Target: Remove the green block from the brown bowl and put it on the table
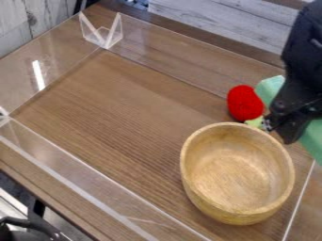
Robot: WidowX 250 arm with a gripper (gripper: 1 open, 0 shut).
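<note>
The brown bowl sits on the table at the lower right, and its inside is bare. My black gripper hangs past the bowl's upper right rim, close to the frame's right edge. It is shut on the green block, which tilts down from the fingers and is partly cut off by the frame edge. The block is above the table, outside the bowl.
A red rounded piece with a green part beside it lies on the table just behind the bowl. Clear acrylic walls run along the table's edges. A small clear stand is at the back left.
</note>
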